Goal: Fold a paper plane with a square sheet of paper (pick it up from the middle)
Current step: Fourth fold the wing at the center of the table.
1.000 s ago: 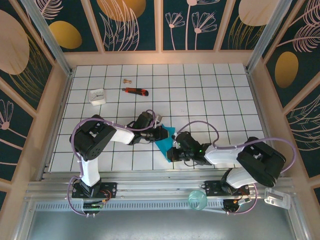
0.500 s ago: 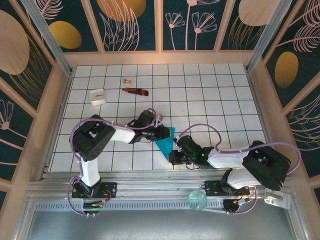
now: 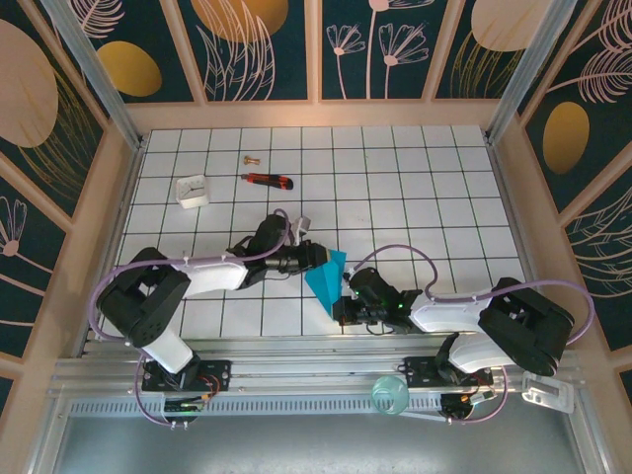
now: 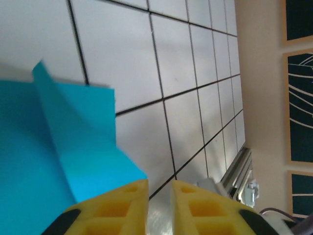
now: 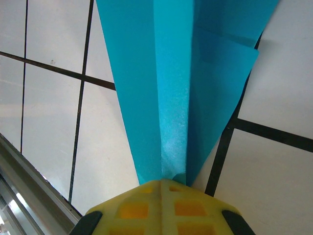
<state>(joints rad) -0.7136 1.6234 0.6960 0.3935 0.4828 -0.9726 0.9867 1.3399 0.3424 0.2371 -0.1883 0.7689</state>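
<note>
- The walls (image 3: 59, 99) all around the jaws are dark, with gold blobs and pale leaf shapes, set in light wood frames.
- The table (image 3: 415, 188) under both pairs of jaws is white with black lines, like tiles.
- The right gripper (image 5: 161, 188) has its jaws pressed tight on the thin end of the paper (image 5: 166, 98). The paper runs straight out from those jaws and gets wider as it goes.
- The left gripper (image 4: 159, 188) is at the wide end. Its jaws are almost together, with a thin gap. I see table through the gap, not paper. A paper corner lies right beside one jaw, but I cannot tell if it touches.
- The paper lies between the two pairs of jaws, low on the table. It is not a flat square. It is a long blue wedge with a crease down the middle and flaps folded over.
- I think most of the folding is done, because it already looks like a dart. One flap near the left jaws stands up a bit, so the wings may need pressing flat.
- A clear cup (image 3: 390, 395) sits behind the right jaws, by the arm bases.
- A red and black knife (image 3: 267, 180) lies well beyond the left jaws.
- A white block (image 3: 192, 190) sits near the knife, well apart from the jaws.
- A tiny brass bit (image 3: 248, 158) lies far from the jaws.
</note>
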